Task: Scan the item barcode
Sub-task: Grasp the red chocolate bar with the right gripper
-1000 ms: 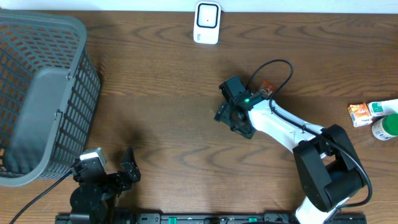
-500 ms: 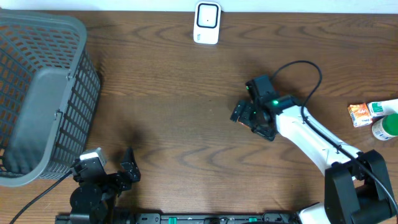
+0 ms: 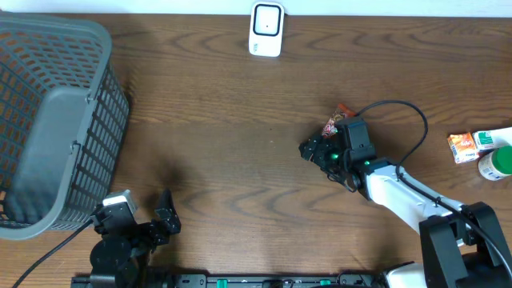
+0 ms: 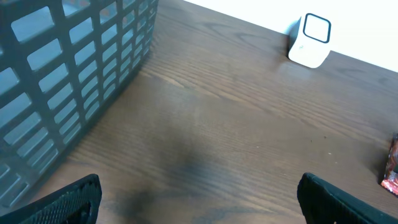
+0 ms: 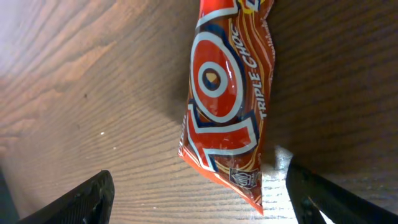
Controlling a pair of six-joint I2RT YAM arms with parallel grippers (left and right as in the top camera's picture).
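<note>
1. The snack packet [image 5: 227, 93] lies flat on the bench [image 3: 216, 120], right of the middle. In the right wrist view its lower end lies between the two fingers of the right tool [image 5: 198, 186].
2. The right tool is spread wide: one finger stands on each side of the packet, and neither of them touches it. Nothing is pinched.
3. In the overhead view the snack packet [image 3: 333, 126] comes out from under the far side of the right tool [image 3: 320, 150].
4. The left tool [image 3: 144, 210] is at the near left edge of the bench, well apart from the packet. Its fingers are spread also, with only bare wood between them.
5. The white scanner [image 3: 266, 29] stands at the far edge of the bench, well apart from both tools.
6. A grey basket [image 3: 104, 136] stands at the left. Its walls are a plastic grid, and its smooth grey bottom is visible.
7. The packet is a glossy red and orange wrapper, long and flat, with white rings printed on it. The bench is dark brown wood with a clear grain.
8. At the right edge lie a small orange carton [image 3: 460, 146] and a green-capped bottle [image 3: 498, 164].
</note>
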